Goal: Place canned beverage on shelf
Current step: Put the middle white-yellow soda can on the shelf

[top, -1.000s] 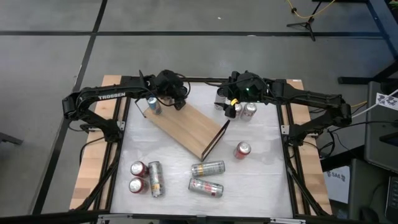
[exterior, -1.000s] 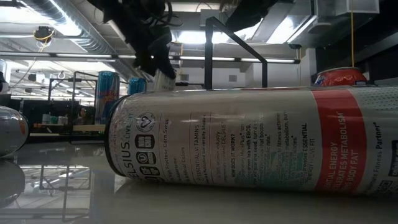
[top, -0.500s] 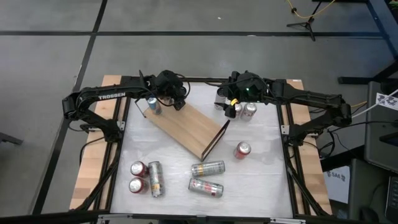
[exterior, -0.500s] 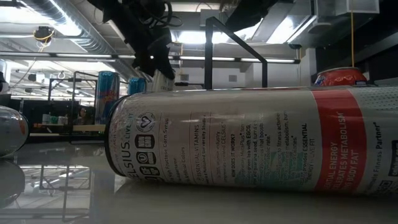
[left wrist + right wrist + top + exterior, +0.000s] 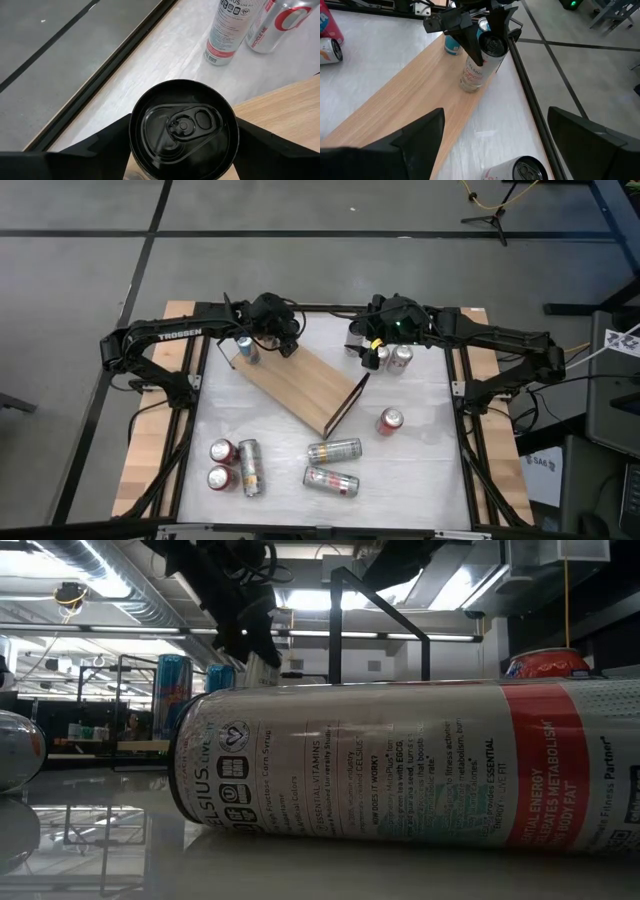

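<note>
left gripper (image 5: 470,37) straddles an upright can (image 5: 479,62) on the shelf (image 5: 300,385), upper centre of the high view — grip or release, cannot tell; right gripper (image 5: 365,348) open, upper right.

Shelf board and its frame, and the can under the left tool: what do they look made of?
Shelf: board looks like light wood or wood-look laminate, matte, with visible grain; its end frame looks like thin black metal.
Can: looks like aluminium, with a glossy black lid and pull tab; the left tool flanks it.
</note>
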